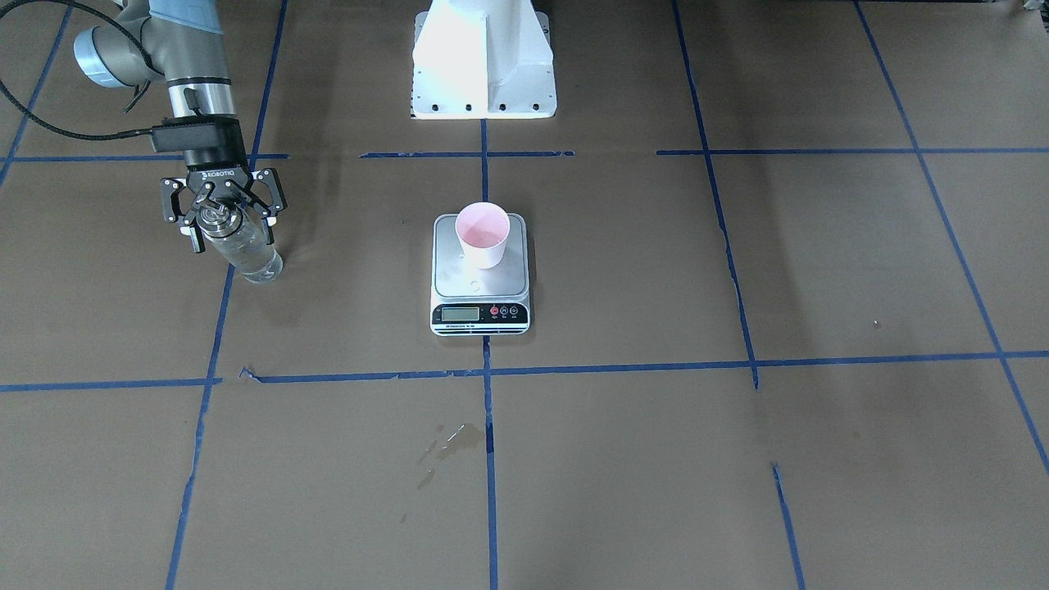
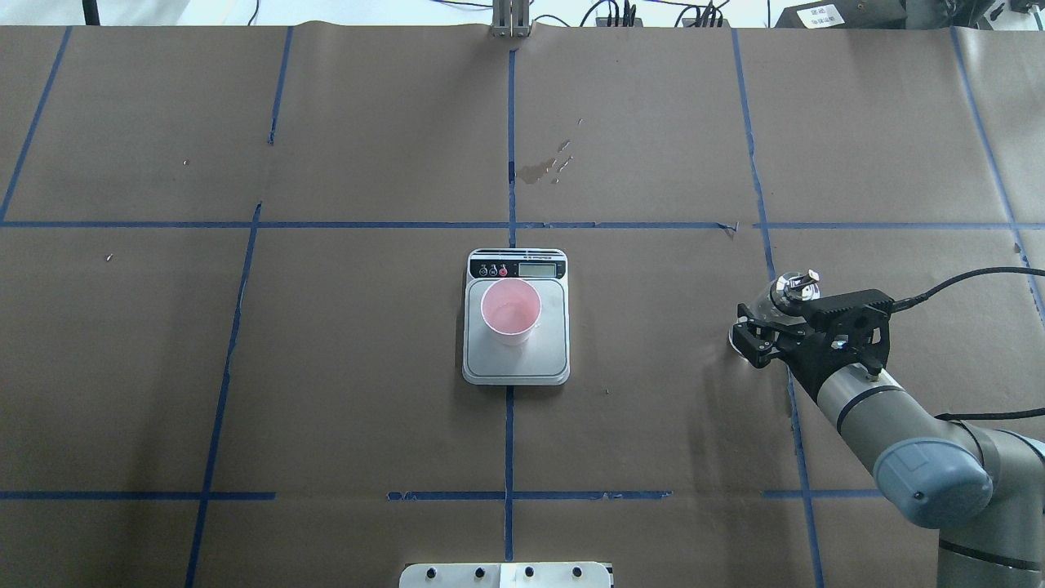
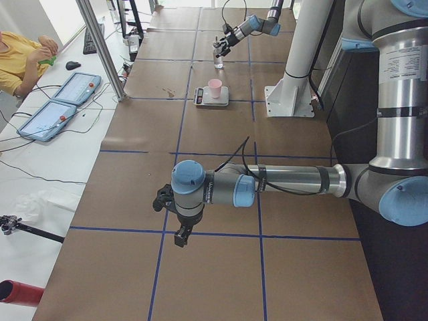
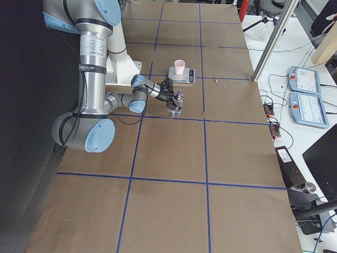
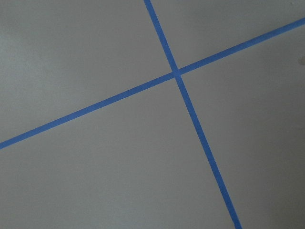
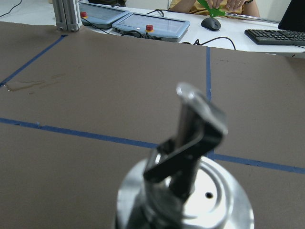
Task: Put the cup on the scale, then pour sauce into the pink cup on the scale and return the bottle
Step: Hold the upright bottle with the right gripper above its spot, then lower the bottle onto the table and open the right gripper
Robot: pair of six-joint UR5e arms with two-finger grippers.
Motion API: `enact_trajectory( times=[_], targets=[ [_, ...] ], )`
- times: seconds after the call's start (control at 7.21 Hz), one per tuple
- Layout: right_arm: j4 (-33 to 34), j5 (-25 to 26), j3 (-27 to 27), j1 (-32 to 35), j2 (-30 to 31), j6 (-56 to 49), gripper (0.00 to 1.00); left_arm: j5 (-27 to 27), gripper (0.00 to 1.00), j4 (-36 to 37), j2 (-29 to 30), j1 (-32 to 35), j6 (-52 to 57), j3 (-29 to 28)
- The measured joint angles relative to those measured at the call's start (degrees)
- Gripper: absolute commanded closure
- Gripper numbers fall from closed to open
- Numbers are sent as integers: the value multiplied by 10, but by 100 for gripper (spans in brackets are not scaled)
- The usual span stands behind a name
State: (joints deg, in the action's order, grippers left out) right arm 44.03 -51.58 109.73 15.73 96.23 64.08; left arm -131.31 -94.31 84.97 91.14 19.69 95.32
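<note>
I find the right arm reaching low and forward, the right gripper (image 1: 233, 233) bracketing the top of the glass bottle (image 1: 248, 252), which stands on the table (image 1: 737, 459). In the overhead view it is at 3 o'clock from the scale (image 1: 479, 316), well apart. Jaws clenched or released: I cannot tell. The pink cup (image 1: 483, 234) sits on the scale's plate. The left arm is stretched low, the left gripper (image 3: 179, 237) pointing down, its jaws unreadable.
</note>
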Motion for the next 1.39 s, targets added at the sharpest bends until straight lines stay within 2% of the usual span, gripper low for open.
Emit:
enact_trajectory(
  times=[0.83, 1.39],
  targets=[
    [-2, -1, 8, -5, 1, 1, 0, 0, 0, 0, 1, 0, 0, -2],
    [-4, -3, 9, -37, 26, 1, 0, 0, 0, 0, 2, 0, 0, -2]
  ],
)
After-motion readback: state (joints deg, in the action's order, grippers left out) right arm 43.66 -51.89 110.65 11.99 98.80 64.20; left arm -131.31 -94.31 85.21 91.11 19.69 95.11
